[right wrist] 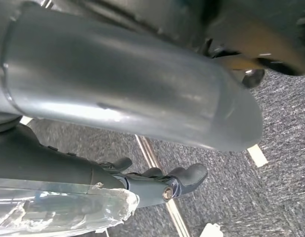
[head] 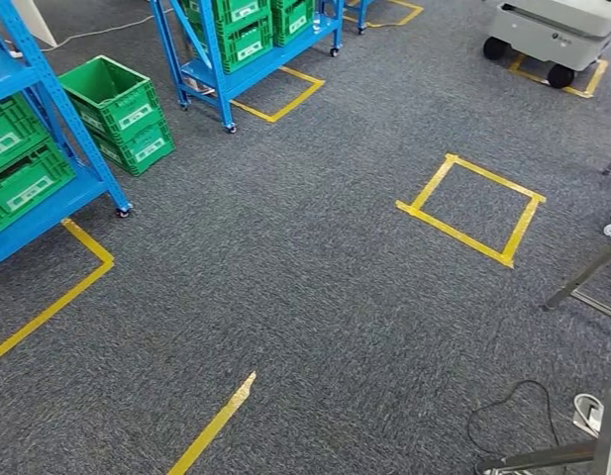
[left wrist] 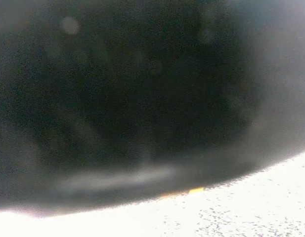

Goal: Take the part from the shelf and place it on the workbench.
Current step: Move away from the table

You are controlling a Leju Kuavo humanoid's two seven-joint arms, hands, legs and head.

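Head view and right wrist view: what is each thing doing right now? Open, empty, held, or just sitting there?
Top floor crate: open, looks empty, stacked on another crate.
Shelf crates: stowed on the blue shelf.
Yellow tape square: nothing standing inside it.
Right hand: fingers stretched out.
Clear plastic bag: crumpled, lying against the hand; held or not, cannot tell.
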